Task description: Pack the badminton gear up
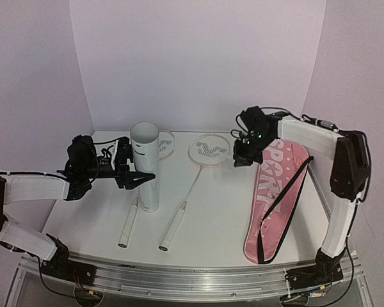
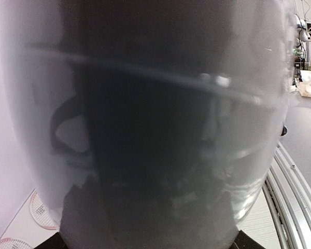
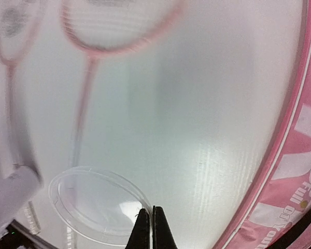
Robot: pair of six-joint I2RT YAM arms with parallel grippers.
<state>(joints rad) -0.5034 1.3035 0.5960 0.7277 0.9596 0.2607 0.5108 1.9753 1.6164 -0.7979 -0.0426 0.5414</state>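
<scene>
Right gripper (image 3: 148, 218) hangs above worktop (image 1: 224, 211), fingers pressed together, pinching rim of clear lid (image 3: 90, 205). One racket (image 1: 208, 150) lies flat on worktop, head just left of and below that gripper, handle pointing toward arm bases. Pink bag (image 1: 278, 192) on gripper's right. Left gripper (image 1: 141, 178) clamped on upright tube (image 1: 145, 160) from its left side. Second racket (image 1: 129, 224): head behind tube, handle beside tube's foot, near left gripper.
</scene>
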